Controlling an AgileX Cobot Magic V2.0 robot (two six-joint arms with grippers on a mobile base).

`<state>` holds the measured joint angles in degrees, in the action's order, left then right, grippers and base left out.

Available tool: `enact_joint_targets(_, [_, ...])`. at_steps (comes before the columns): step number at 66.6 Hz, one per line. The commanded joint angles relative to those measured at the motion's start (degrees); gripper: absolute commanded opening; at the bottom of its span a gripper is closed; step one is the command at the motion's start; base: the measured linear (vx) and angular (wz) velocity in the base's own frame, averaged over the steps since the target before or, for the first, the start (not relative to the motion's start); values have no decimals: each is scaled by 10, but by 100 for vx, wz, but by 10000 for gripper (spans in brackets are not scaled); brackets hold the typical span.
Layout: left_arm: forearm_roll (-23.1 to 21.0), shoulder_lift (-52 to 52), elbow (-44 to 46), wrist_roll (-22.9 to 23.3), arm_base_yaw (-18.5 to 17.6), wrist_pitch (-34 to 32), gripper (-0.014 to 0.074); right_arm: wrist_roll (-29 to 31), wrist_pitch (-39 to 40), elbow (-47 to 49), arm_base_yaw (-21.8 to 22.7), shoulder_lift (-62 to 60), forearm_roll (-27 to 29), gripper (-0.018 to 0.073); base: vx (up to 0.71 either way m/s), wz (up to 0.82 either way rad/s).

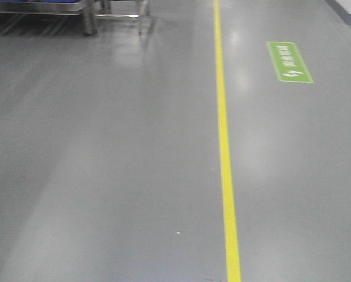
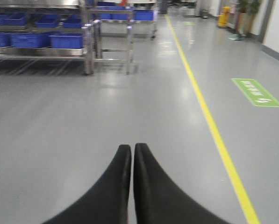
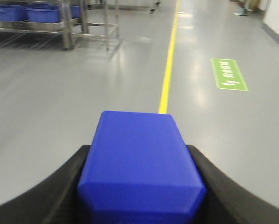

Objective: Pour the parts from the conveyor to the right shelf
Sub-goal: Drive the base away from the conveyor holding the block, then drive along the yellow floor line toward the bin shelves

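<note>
Centrally, right gripper (image 3: 138,150) clamped on blue part (image 3: 139,168), left gripper (image 2: 132,147) closed, empty, shelf (image 2: 88,56) with blue bins (image 2: 67,40) well apart.

Your left hand (image 2: 132,148) reaching forward and low, its two black fingers (image 2: 106,196) pressed together tip to tip, your right hand (image 3: 139,151) also pointing forward, its dark fingers (image 3: 60,186) set wide, clamped against both sides of the blue part (image 3: 139,163) you carry.
</note>
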<state>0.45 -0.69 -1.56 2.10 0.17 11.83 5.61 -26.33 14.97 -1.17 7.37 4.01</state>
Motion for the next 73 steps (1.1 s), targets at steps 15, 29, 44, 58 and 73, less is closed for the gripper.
enact_joint_targets(15, [-5, -6, 11, 5, -3, -45, -6, 3, 44, 15, 1, 5, 0, -5, -11, -44])
enact_joint_targets(29, [-5, -6, 11, 5, -3, -45, -6, 3, 44, 15, 1, 5, 0, -5, -3, -14])
enact_joint_targets(44, [-5, -6, 11, 5, -3, -45, -6, 3, 44, 15, 1, 5, 0, -5, 1, 4])
enact_joint_targets(58, [-5, -6, 11, 5, -3, -45, -6, 3, 44, 15, 1, 5, 0, -5, 4, 3])
enact_joint_targets(73, [-5, -6, 11, 5, -3, -45, -6, 3, 44, 15, 1, 5, 0, -5, 8, -2])
